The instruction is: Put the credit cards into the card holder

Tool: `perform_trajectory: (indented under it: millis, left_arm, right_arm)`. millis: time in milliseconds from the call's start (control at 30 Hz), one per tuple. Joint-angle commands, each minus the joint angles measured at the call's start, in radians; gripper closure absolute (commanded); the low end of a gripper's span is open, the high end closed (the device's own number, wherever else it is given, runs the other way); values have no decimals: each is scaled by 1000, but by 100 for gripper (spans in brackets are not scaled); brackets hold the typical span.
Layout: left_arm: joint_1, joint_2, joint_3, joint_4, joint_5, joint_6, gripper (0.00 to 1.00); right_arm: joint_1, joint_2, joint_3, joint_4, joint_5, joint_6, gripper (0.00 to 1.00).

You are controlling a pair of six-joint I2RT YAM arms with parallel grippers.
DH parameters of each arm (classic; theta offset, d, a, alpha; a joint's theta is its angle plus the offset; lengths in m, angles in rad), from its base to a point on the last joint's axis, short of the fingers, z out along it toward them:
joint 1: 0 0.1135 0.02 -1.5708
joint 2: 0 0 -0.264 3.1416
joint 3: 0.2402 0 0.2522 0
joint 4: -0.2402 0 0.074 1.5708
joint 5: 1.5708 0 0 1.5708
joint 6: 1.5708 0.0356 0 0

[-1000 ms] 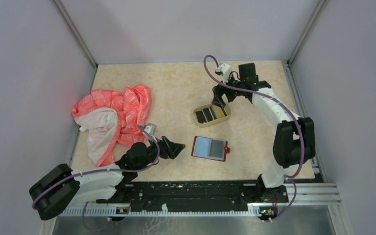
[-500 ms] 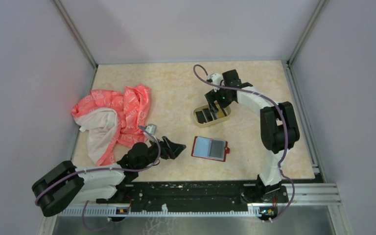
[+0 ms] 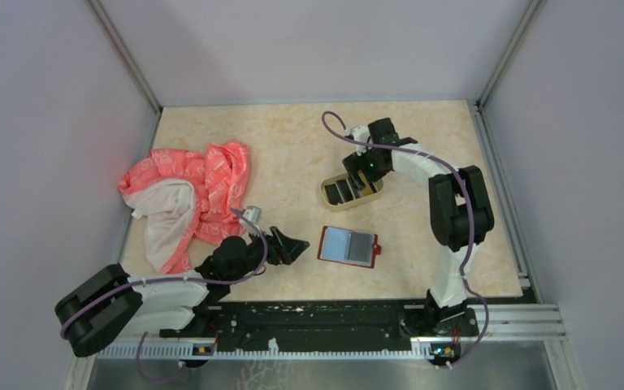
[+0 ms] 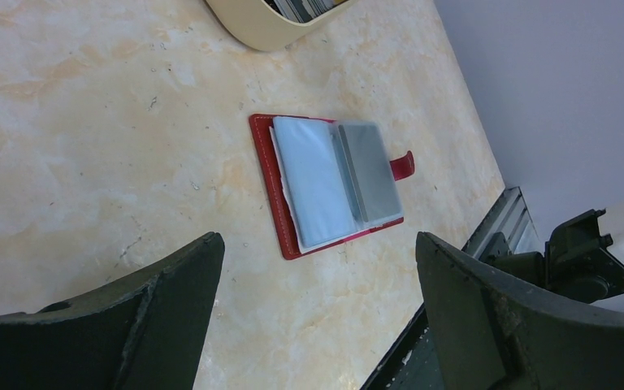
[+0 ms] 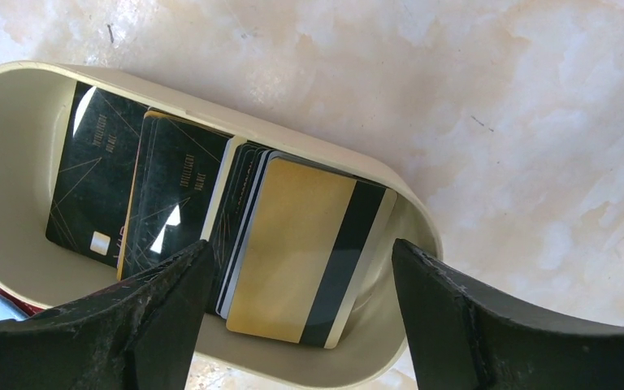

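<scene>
Right arm [image 3: 455, 207] lowered over one tray [image 5: 0, 146] — four-plus cards [image 5: 292, 244]; both arms' jaws spread.

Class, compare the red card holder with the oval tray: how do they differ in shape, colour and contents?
The card holder is red, rectangular and lies open flat; the tray is tan, oval, with raised walls. The tray holds loose overlapping cards, dark and gold; the card holder shows pale-blue and grey pages. Both rest on the marbled table.

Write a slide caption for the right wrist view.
Open right gripper hovers above the tan tray, a gold card lying atop dark cards inside.
</scene>
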Motion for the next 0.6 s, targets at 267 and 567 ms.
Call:
perform_trajectory:
  millis: [267,567]
  left_arm:
    - [3,6,1,47,17,-7,7]
    - [3,5,3,47,21,-6,7]
  right_arm:
    - [4,44,66,-27,-5,32,27]
    - [4,42,73,-33,2,29,38]
